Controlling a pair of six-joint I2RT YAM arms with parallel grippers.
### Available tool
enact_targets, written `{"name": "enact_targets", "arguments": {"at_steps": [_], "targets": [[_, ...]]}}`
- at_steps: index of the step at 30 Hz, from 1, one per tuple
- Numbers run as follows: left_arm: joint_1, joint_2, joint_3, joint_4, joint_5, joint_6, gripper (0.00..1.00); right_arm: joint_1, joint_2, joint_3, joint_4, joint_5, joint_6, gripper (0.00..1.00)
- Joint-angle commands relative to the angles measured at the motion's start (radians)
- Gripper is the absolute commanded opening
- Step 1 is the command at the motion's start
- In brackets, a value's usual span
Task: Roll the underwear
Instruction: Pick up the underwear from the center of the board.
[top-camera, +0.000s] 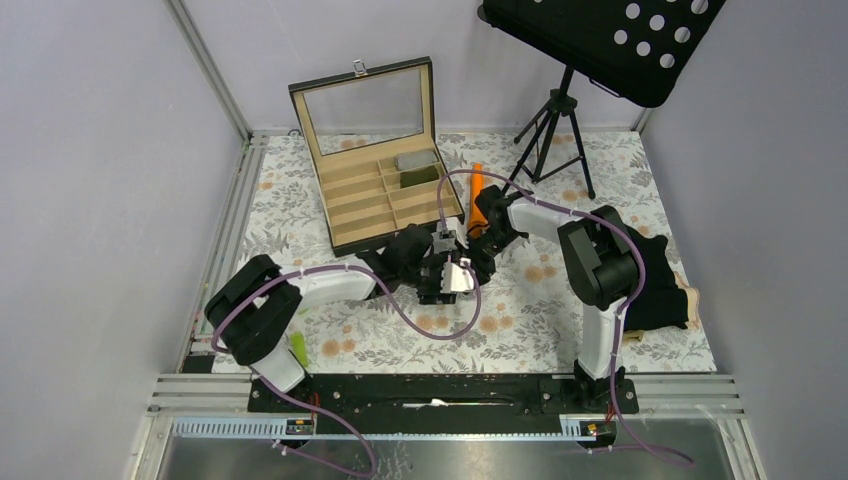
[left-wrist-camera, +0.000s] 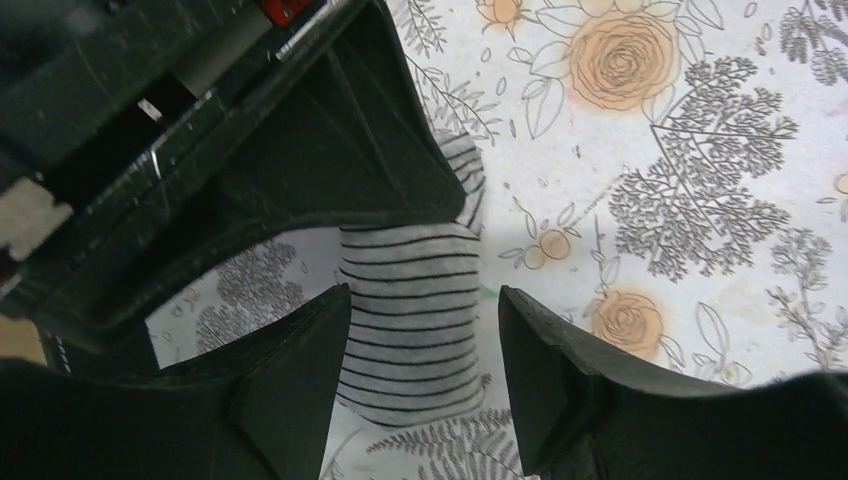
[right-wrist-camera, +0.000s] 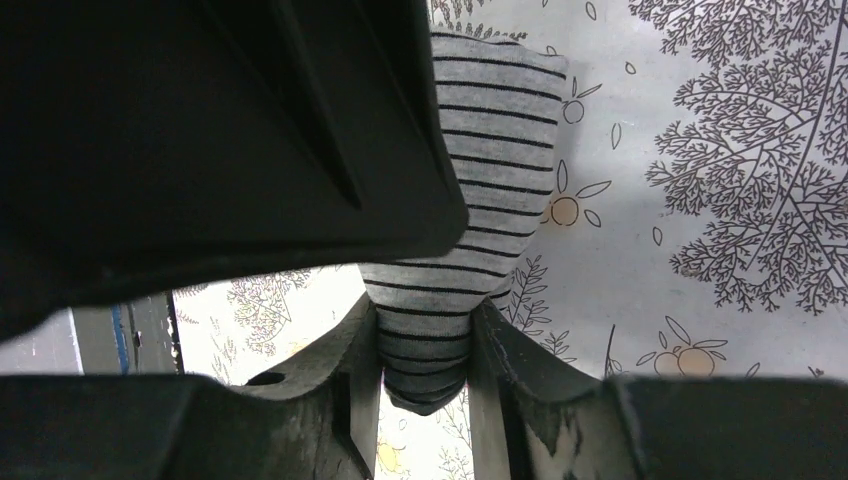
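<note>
The light grey pinstriped underwear is a flat folded strip lying on the flowered table cloth. My left gripper is open, with one finger on each side of the strip's near end and a gap on the right side. My right gripper is shut on the other end of the same strip. In the top view both grippers, left and right, meet at the table's middle and hide the strip. Black underwear lies in a heap at the right.
An open wooden compartment box stands at the back left, with a grey roll and a dark roll in it. An orange carrot-shaped stick lies beside it. A music stand's tripod is at the back. A green piece lies near the left base.
</note>
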Motion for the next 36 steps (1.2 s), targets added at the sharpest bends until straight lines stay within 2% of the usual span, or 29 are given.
{"name": "enact_targets", "arguments": {"at_steps": [1, 7, 13, 15, 20, 22, 24, 25, 27, 28, 32, 36], "targets": [[-0.014, 0.037, 0.054, 0.078, -0.003, 0.062, 0.63, 0.008, 0.086, -0.041, -0.049, 0.153, 0.011, 0.14], [-0.030, 0.143, 0.099, -0.010, -0.042, 0.141, 0.62, 0.008, 0.092, -0.037, -0.049, 0.156, 0.018, 0.14], [-0.039, 0.173, 0.097, -0.005, -0.062, 0.149, 0.49, 0.008, 0.097, -0.031, -0.048, 0.159, 0.029, 0.16], [-0.039, 0.174, 0.098, -0.013, -0.042, 0.146, 0.39, 0.007, 0.099, -0.029, -0.048, 0.159, 0.033, 0.17], [-0.039, 0.171, 0.110, -0.087, -0.008, 0.141, 0.06, -0.002, 0.083, -0.020, -0.049, 0.149, 0.050, 0.23], [-0.034, 0.164, 0.120, -0.123, -0.009, 0.139, 0.00, -0.015, 0.054, 0.006, -0.088, 0.109, 0.056, 0.30], [-0.022, 0.148, 0.130, -0.159, -0.011, 0.131, 0.00, -0.034, 0.013, 0.061, -0.171, 0.059, 0.046, 0.43], [-0.014, 0.137, 0.135, -0.174, -0.012, 0.124, 0.00, -0.044, -0.013, 0.096, -0.214, 0.035, 0.042, 0.63], [0.008, 0.111, 0.142, -0.198, -0.012, 0.107, 0.00, -0.073, -0.067, 0.169, -0.305, -0.009, 0.022, 0.89], [0.024, 0.089, 0.144, -0.207, -0.008, 0.094, 0.00, -0.090, -0.093, 0.205, -0.347, -0.020, 0.013, 0.98], [0.092, 0.039, 0.193, -0.278, 0.011, 0.056, 0.00, -0.150, -0.173, 0.347, -0.482, -0.038, 0.000, 0.99], [0.193, 0.014, 0.295, -0.388, 0.037, 0.022, 0.00, -0.188, -0.266, 0.378, -0.498, -0.035, 0.048, 0.99]]}}
